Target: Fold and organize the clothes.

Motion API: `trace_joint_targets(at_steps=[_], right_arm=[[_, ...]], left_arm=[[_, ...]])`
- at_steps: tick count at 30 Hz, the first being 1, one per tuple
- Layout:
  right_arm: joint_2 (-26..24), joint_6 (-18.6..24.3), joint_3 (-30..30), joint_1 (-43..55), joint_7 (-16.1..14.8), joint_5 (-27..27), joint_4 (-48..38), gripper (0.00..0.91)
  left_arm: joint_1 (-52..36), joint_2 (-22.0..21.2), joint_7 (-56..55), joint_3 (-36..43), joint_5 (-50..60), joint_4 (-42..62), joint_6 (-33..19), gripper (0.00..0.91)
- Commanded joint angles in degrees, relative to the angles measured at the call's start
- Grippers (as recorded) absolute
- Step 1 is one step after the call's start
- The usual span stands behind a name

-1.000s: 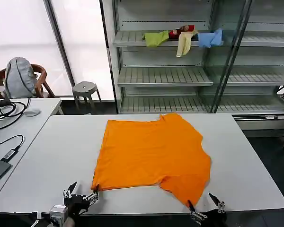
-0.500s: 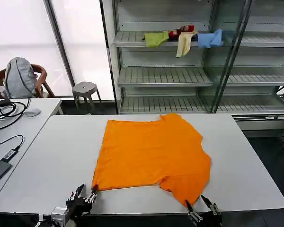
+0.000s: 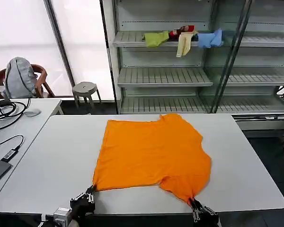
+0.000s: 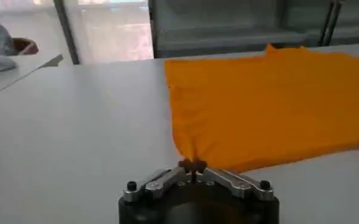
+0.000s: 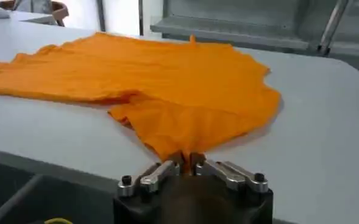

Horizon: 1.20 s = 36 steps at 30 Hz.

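An orange T-shirt [image 3: 151,153] lies spread flat on the white table [image 3: 52,161], plain side up, with one part folded over near the front right. My left gripper [image 3: 89,192] is at the table's front edge, shut on the shirt's near left corner [image 4: 191,159]. My right gripper [image 3: 193,203] is at the front edge too, shut on the shirt's near right corner [image 5: 186,152]. Both corners are pinched between the fingertips, and the fabric [image 5: 167,79] fans out from them across the table.
A metal shelf rack [image 3: 180,75] stands behind the table with green, cream, red and blue cloths [image 3: 182,38] on an upper shelf. A side desk [image 3: 9,123] with cables and a laptop lies to the left. A stool [image 3: 85,90] and a chair stand behind.
Both grippers moved forward from open beside the table's front edge to the shirt's near corners and shut on them. The shirt itself has barely shifted.
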Motion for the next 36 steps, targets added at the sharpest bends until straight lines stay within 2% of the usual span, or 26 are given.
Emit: trace_joint_targets(at_steps=[1,10,17,25,36], right_arm=[[-0.25,0.06,0.49,5.46,1.12,1.47,2.36,0.0],[-1.39,-1.83,1.52,14.94,1.82,4.7,-1.73,0.0],[2.52,-3.52,-0.8,24.6,2.16,3.39,-8.33,0.0],[2.76,-4.81,-3.39,32.45,1.88,3.18,-14.57,0.0],[3.6,-4.79,-6.34,37.17,1.5,0.84,-20.44,0.0]], left_arm=[[-6.23,0.25,8.0,-1.72,-6.48,1.32,-4.85,0.02],[-14.04,0.05,9.81,-2.03,-10.44,7.34,-5.03,0.02],[-18.15,-1.88,9.98,-1.35,-12.58,14.17,-6.2,0.02],[-22.06,-1.64,10.96,-1.59,-14.12,18.01,-7.22,0.02],[-25.22,-1.74,10.96,-1.23,-14.72,22.48,-7.61,0.02]])
